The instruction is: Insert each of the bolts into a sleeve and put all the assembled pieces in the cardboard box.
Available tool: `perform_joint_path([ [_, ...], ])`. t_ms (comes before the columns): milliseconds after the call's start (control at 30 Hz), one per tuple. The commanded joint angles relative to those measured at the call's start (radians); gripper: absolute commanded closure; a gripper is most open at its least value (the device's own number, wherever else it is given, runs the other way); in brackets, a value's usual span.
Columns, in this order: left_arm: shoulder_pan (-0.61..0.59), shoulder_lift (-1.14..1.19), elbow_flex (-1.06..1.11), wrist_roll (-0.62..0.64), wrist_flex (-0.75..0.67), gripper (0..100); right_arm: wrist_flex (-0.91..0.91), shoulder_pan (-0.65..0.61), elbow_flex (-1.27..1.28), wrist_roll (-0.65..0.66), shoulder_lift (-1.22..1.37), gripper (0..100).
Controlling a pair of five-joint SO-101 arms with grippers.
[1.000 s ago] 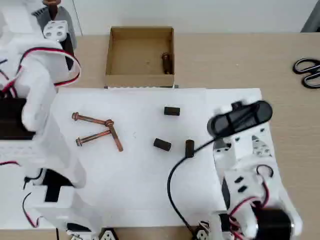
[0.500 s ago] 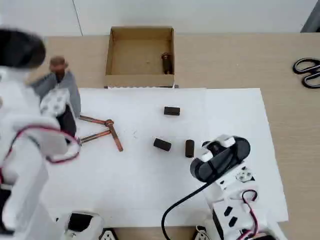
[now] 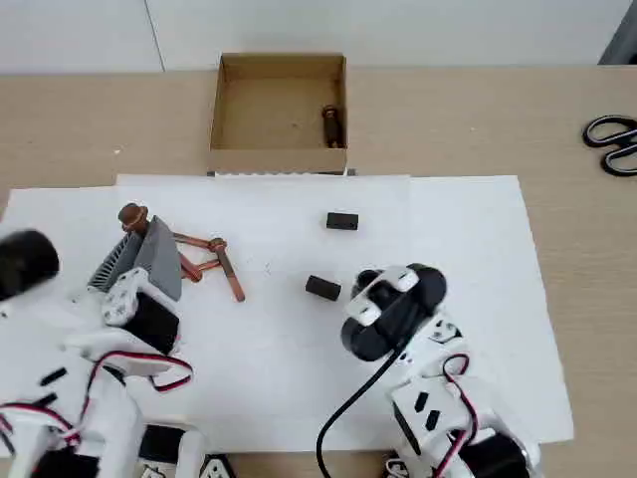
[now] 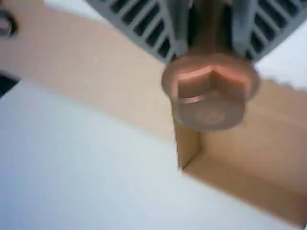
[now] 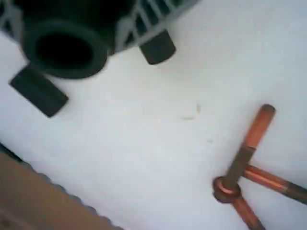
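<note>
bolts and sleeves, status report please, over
Left gripper jaws shut on a bolt, right gripper jaws shut on a sleeve. One assembled piece in the cardboard box. Loose bolts, loose sleeves on the paper.

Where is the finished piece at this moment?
In the high view, the finished piece lies inside the cardboard box, near its right wall.
</note>
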Motion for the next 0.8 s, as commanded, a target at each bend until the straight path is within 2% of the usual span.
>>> perform_joint_path([
  [0, 0.008, -0.186, 0.226, 0.011, -0.166, 100, -0.102, -0.061, 0.044, 0.0, -0.004, 99.6],
  [167, 0.031, -0.319, 0.377, 0.012, -0.198, 100, -0.216, -0.125, 0.126, 0.0, -0.004, 99.6],
  [300, 0.077, -0.307, 0.381, 0.064, -0.189, 100, -0.275, -0.171, 0.181, 0.0, -0.004, 99.6],
  [533, 0.175, -0.307, 0.386, 0.068, -0.19, 100, -0.348, -0.272, 0.256, 0.002, -0.004, 99.6],
  [767, 0.227, -0.304, 0.387, 0.068, -0.19, 100, -0.378, -0.318, 0.282, 0.003, -0.004, 99.6],
])
